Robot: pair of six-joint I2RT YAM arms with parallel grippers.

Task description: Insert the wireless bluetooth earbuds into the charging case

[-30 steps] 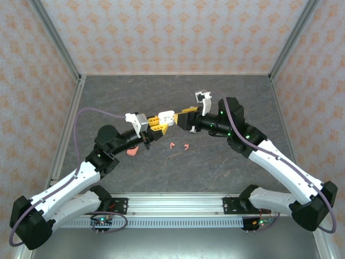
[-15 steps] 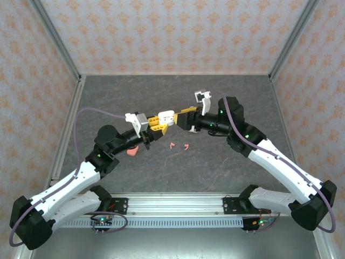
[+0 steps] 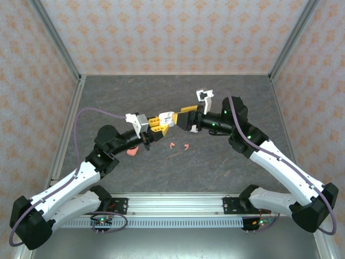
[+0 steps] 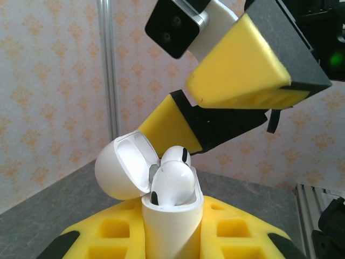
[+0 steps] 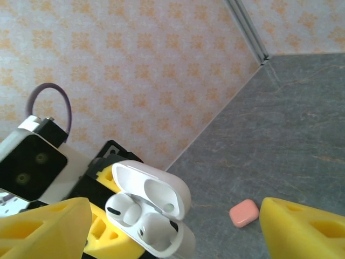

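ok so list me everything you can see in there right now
white charging case: one, white, lid open, held up off the table in the left gripper
white earbuds: two, white, seated in the open white case
coral earbuds: two, coral-red, lying loose on the table, side by side near the middle
coral case: one, coral-pink, closed, on the table by the left arm
table: one, dark grey stone pattern
walls: three, pale with orange pattern, around the table
rail: one, silver metal, near edge, carrying both arm bases
left gripper: yellow fingers, shut on the white charging case
right gripper: yellow fingers, open, just beside the case
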